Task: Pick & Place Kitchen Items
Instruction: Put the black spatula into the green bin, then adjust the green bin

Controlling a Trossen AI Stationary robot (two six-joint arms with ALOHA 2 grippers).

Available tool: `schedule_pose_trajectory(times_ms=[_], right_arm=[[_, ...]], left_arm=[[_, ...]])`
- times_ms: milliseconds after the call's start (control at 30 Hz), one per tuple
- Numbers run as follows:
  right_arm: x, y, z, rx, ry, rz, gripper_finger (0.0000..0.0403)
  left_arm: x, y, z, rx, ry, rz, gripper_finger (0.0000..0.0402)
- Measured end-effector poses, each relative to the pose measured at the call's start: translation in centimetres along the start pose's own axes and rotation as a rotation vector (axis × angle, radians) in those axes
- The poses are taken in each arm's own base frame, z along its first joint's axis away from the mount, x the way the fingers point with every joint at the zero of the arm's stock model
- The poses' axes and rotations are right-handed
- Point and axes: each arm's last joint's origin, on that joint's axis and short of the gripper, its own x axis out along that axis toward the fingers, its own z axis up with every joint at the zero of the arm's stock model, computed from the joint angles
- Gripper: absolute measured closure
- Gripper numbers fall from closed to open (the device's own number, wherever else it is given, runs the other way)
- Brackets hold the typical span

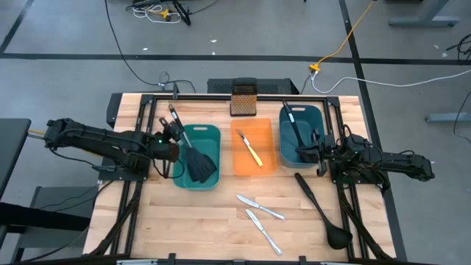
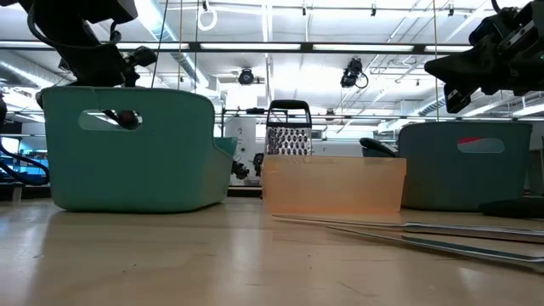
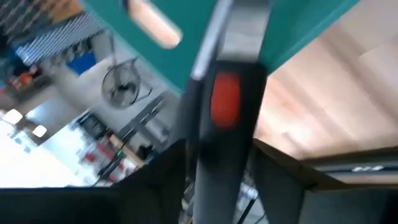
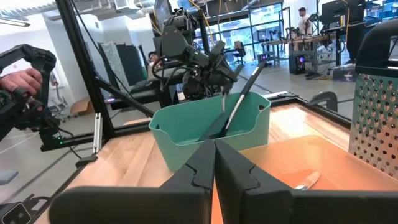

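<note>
One black slotted spatula lies head down in the left teal bin (image 1: 213,136). Its handle (image 1: 174,115) leans on its far left rim. My left gripper (image 1: 174,142) hovers at the bin's left rim, open a little, with the spatula's handle (image 3: 225,106) between its fingers. A yellow-handled knife (image 1: 253,152) lies in the orange bin (image 1: 268,165). A black ladle (image 1: 321,210) and two silver knives (image 1: 259,208) lie on the table. My right gripper (image 1: 310,152) is shut and holds nothing. It hovers by the right teal bin (image 1: 303,114). My left gripper has the black free end of the spatula's handle (image 3: 217,158), with its red insert, between its two fingers (image 3: 163,177), which lie across it. Thin slits of light show beside the handle lower down. I cannot tell whether the fingers touch it. The steel shaft runs on down into the bin.
A metal box grater (image 1: 243,99) stands upright at the table's far edge, behind the orange bin. The right teal bin holds a black utensil (image 1: 291,122). Bare wood lies along the near edge, left of the knives. A black frame rail (image 1: 221,95) borders the work area.
</note>
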Motion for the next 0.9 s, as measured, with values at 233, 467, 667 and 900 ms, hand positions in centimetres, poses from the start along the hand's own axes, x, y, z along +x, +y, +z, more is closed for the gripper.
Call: schedule_pose_trajectory(times_ms=[233, 467, 667, 900], right_arm=[[0.0, 0.0, 0.0, 0.000, 0.000, 0.000, 0.0387], [0.0, 0.0, 0.0, 0.000, 0.000, 0.000, 0.0387], [0.0, 0.0, 0.0, 0.000, 0.000, 0.000, 0.0387], [0.0, 0.0, 0.0, -0.010, 0.000, 0.000, 0.0387]], left_arm=[[-0.5, 1.0, -0.4, -0.069, 0.064, 0.075, 0.0180], [-2.9, 3.6, -1.0, -0.371, -0.054, 0.122, 0.0178], [-6.9, 6.9, -1.5, -0.885, -0.529, -0.154, 0.0198], [-8.2, 7.3, 0.5, -1.063, -0.799, -0.485, 0.0218]])
